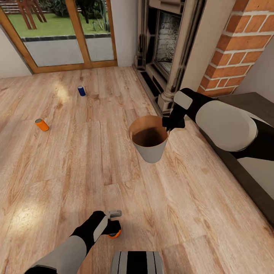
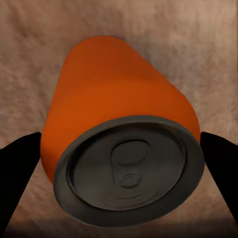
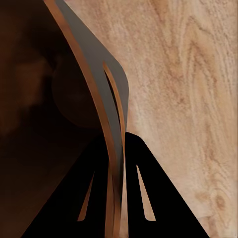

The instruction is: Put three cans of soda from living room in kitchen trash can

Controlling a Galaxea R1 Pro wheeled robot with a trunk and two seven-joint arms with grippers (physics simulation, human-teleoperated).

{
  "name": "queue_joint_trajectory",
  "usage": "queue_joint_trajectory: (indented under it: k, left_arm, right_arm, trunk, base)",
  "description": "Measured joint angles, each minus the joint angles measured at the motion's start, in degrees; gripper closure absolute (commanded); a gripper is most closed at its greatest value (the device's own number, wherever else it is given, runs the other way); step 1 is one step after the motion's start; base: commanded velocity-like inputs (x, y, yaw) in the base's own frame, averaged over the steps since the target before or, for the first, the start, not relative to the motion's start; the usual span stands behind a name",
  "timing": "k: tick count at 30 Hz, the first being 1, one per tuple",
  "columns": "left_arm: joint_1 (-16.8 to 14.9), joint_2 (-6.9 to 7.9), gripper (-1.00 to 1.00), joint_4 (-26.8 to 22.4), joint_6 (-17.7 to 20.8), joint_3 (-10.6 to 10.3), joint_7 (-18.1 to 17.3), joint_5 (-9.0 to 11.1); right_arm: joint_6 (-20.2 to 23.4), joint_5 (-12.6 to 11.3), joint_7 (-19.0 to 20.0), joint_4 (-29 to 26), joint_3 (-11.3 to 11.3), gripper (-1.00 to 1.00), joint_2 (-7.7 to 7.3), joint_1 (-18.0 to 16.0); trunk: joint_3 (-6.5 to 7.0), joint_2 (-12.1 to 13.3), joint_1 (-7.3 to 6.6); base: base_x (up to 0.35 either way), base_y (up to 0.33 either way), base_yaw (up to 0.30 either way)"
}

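Low over the light wood plank floor (image 1: 76, 163), the left gripper (image 1: 113, 224) reaches down, its black fingers (image 2: 17, 168) flanking an orange soda can with a grey metal top (image 2: 119, 148); contact is unclear. Ahead, the right gripper (image 1: 169, 127) pinches the rim of the round light grey bin (image 1: 149, 140), held aloft.

The nearest soda can (image 2: 119, 104) was orange with a grey top, another (image 1: 42, 125) orange, the third (image 1: 81, 91) dark blue, the bin (image 1: 150, 149) grey outside, copper-brown inside.
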Motion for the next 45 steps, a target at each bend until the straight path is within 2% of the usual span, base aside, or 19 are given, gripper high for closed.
queue_joint_trajectory:
  k: [4, 13, 21, 28, 30, 35, 37, 40, 42, 45]
  left_arm:
    - [0.0, 0.0, 1.0, -0.1, 0.0, 0.0, -0.2, 0.0]
    - [0.0, 0.06, 1.0, -0.2, -3.3, -0.2, -0.5, -0.2]
    - [0.0, 0.11, 1.0, -0.6, -3.5, -0.3, -0.6, -0.3]
    - [0.0, 0.47, 1.0, -1.4, -3.4, -0.3, -2.8, -0.3]
    - [0.0, 0.6, 1.0, -3.0, -3.2, -0.3, -3.0, -0.3]
    - [-0.1, 0.74, 1.0, -7.1, -1.7, -0.3, -3.2, -0.1]
    - [-0.1, 0.77, 1.0, -8.9, -0.3, -0.2, -3.2, 0.0]
    - [-0.1, 0.78, 1.0, -14.4, 3.4, -0.2, -3.3, 0.2]
    - [0.1, 0.79, 1.0, -18.7, 6.4, -0.1, -3.3, 0.2]
    - [0.2, 0.79, 1.0, -24.5, 11.0, -0.1, -3.3, 0.2]
  right_arm:
    - [0.0, -0.1, 0.0, 0.0, -0.1, 1.0, 0.0, 0.0]
    - [0.0, -0.2, 0.0, 0.0, -0.1, 1.0, 0.0, 0.0]
    - [0.0, 0.1, 0.0, -0.1, 0.1, 1.0, 0.0, 0.2]
    - [0.0, -0.2, -0.3, -0.1, 0.2, 1.0, -0.13, 1.0]
    - [0.0, -0.1, -0.2, -0.1, 1.2, 1.0, -0.15, 2.1]
    - [0.0, 2.9, -0.4, -0.3, 4.1, 1.0, -0.38, 3.8]
    - [0.0, 2.8, -0.3, -0.4, 4.0, 1.0, -0.65, 4.7]
    - [0.0, 1.8, -0.2, -0.7, 2.6, 1.0, -1.52, 6.0]
    - [0.0, 1.7, -0.2, -0.7, 2.5, 1.0, -2.04, 6.4]
    - [0.0, 2.9, -0.3, -0.8, 3.7, 1.0, -2.45, 6.6]
  trunk:
    - [0.0, 0.0, 0.0]
    - [1.99, 0.1, -0.23]
    - [3.43, 3.3, -1.98]
    - [4.68, 6.1, -3.52]
    - [5.04, 6.9, -3.96]
    - [5.94, 8.9, -5.05]
    - [6.29, 9.7, -5.49]
    - [6.84, 10.9, -6.16]
    - [7.2, 11.7, -6.6]
    - [7.74, 12.9, -7.26]
  base:
    - [0.0, 0.0, 0.0]
    - [0.0, 0.0, 0.0]
    - [0.0, 0.0, 0.0]
    - [0.0, 0.0, 0.0]
    - [0.0, 0.0, 0.0]
    - [0.0, 0.0, 0.0]
    - [0.0, 0.0, 0.0]
    - [0.0, 0.0, 0.0]
    - [0.0, 0.0, 0.0]
    - [0.0, 0.0, 0.0]
